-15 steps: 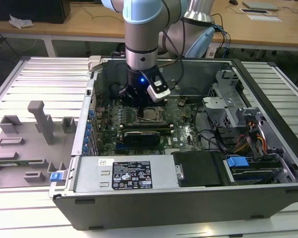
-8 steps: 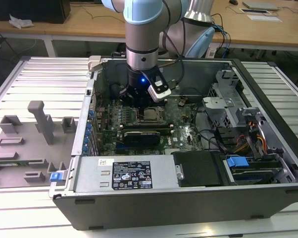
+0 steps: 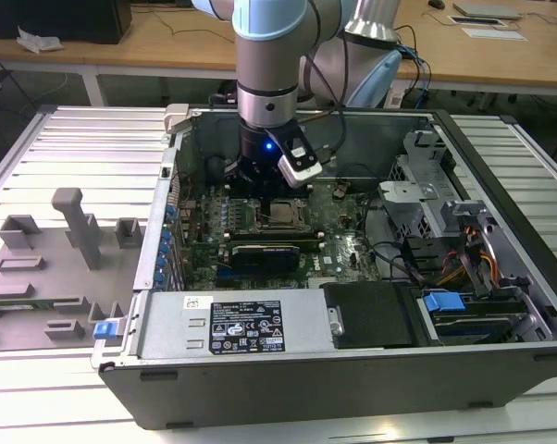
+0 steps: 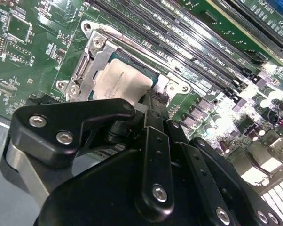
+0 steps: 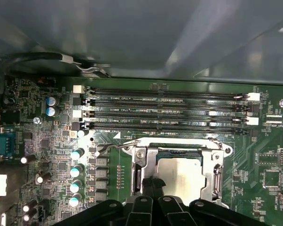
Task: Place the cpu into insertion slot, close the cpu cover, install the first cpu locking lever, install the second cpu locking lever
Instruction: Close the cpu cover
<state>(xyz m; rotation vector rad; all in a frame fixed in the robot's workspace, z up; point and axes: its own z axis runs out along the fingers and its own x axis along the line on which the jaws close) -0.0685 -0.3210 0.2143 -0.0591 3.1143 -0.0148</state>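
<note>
Exterior view: arm reached down into the open computer case [image 3: 306,388], which stood on the slatted surface [image 3: 75,139]. The pincer [image 3: 263,190] hung directly over the socket [image 3: 283,215], near the middle of the green circuit board [image 3: 348,250].

Both wrist views: the chip [image 5: 179,174] [image 4: 120,82] was seated flat in the socket, pale metal face up. The cover [image 5: 146,162] [image 4: 87,63] lay down over it, with the chip's face showing through its square window.

1 lever [image 5: 169,141], a thin wire rod, ran low along the socket's edge on the side facing the 4 memory slots [image 5: 165,110]. Whether it was latched could not be told.

Pincer [image 5: 152,181] state, first wrist view: closed, fingertips together, gripping nothing that showed. In the second wrist view the pincer [image 4: 153,96] stood at the socket's edge on the side toward the row of capacitors, tip just at the chip's corner. Contact with cover or chip could not be told.
</note>
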